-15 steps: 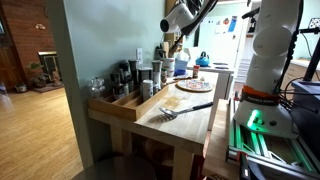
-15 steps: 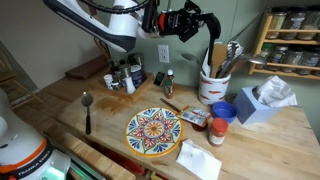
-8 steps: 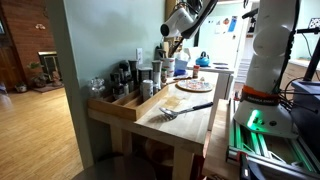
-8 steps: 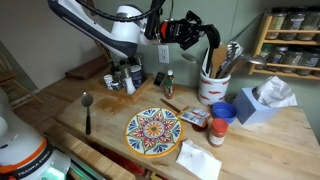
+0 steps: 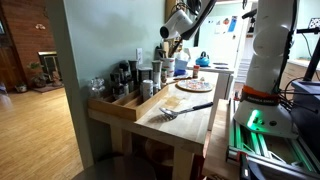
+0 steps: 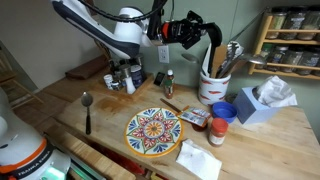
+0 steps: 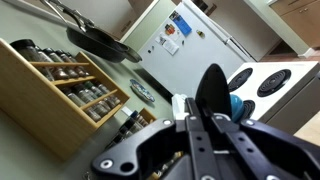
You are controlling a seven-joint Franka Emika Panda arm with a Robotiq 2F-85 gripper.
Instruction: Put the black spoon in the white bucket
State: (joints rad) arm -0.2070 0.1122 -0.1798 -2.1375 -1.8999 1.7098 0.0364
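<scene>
This is a kitchen in a home. A wooden surface (image 6: 275, 140) holds a bright painted plate (image 6: 153, 131) and a white bucket (image 6: 211, 88) full of cooking tools. A rack of spice jars (image 6: 290, 40) hangs on the wall. The wrist view shows a white fridge (image 7: 195, 45), a stove (image 7: 272, 80) and hanging pans (image 7: 100, 42). A room with a wood floor (image 5: 35, 130) is next door.

In the wrist view, the long black spoon (image 7: 213, 92) shows only its round end. The rest hides behind the dark fingers (image 7: 187, 128). In an exterior view, spoon (image 6: 212, 44) and fingers blur into one dark shape. The wooden desk (image 6: 110, 138) runs off the right edge.
</scene>
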